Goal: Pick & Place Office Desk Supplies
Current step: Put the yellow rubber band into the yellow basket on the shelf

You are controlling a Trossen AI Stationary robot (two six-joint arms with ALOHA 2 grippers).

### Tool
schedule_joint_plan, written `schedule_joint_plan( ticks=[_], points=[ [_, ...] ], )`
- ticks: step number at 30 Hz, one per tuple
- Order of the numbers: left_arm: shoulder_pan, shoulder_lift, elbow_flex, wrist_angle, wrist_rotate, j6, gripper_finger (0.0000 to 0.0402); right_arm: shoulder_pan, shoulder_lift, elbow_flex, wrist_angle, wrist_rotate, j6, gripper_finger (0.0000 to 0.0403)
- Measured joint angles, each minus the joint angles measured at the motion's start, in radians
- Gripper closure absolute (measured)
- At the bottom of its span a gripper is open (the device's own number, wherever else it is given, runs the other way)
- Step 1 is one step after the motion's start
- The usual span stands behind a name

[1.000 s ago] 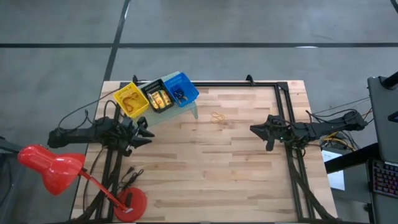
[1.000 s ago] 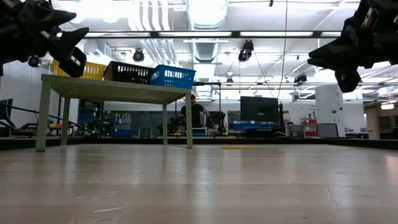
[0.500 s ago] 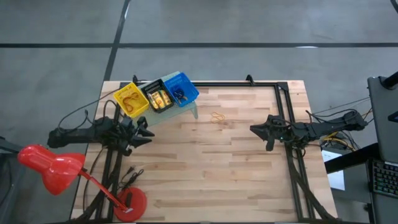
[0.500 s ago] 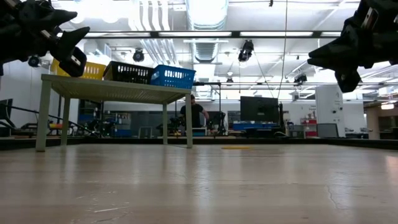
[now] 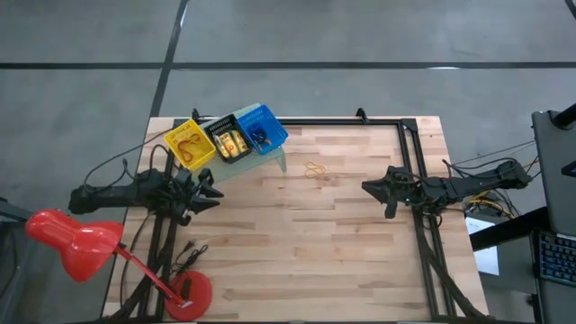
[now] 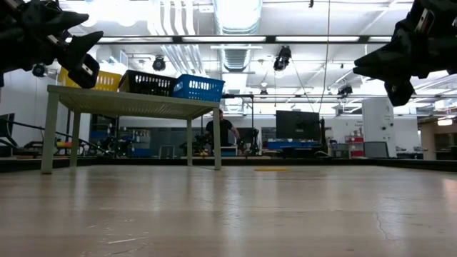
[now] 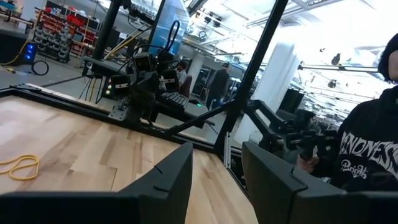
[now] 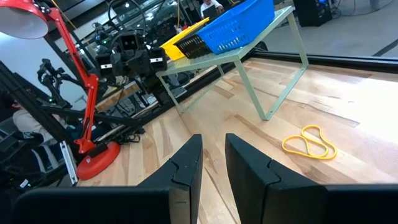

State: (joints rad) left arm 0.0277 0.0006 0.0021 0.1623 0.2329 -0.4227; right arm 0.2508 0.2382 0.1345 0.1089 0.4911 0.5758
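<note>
A thin yellow rubber band lies flat on the wooden table, right of the bins; it also shows in the left wrist view (image 7: 18, 167) and the right wrist view (image 8: 309, 142). A pale green riser (image 5: 275, 163) carries a yellow bin (image 5: 189, 144) with a band in it, a black bin (image 5: 228, 141) with yellow-gold pieces, and a blue bin (image 5: 261, 128) with small rings. My left gripper (image 5: 211, 193) hangs above the table's left side, open and empty (image 7: 217, 186). My right gripper (image 5: 367, 187) hangs above the right side, its fingers a little apart and empty (image 8: 213, 168).
A red desk lamp (image 5: 72, 238) with a round base (image 5: 191, 292) stands at the near left corner. Black frame rails (image 5: 414, 162) run along the far and right edges. A person in a dark hoodie (image 7: 367, 155) stands beyond the table's near edge.
</note>
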Motion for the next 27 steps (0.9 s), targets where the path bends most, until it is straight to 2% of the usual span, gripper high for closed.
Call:
schedule_joint_plan(
  ticks=[15,18,20,21,24,27],
  points=[
    [0.0,-0.001,0.0,-0.002,0.002,0.0,0.0258,0.0,0.0,0.0,0.0,0.0,0.0,0.0335],
    [0.0,0.0,0.0,0.05,-0.004,-0.101,0.0258,0.0,0.0,0.0,0.0,0.0,0.0,0.0335],
    [0.0,-0.001,0.0,0.142,-0.003,-0.213,0.0258,0.0,0.0,0.0,0.0,0.0,0.0,0.0335],
    [0.0,-0.001,0.0,0.191,0.004,-0.21,0.0258,0.0,0.0,0.0,0.0,0.0,0.0,0.0335],
    [-0.001,-0.001,0.013,0.256,0.054,-0.031,0.0258,0.0,0.0,0.0,0.0,0.0,0.0,0.0335],
    [-0.001,0.003,0.101,0.17,0.061,0.077,0.0258,0.0,0.0,0.0,0.0,0.0,0.0,0.0335]
  ],
)
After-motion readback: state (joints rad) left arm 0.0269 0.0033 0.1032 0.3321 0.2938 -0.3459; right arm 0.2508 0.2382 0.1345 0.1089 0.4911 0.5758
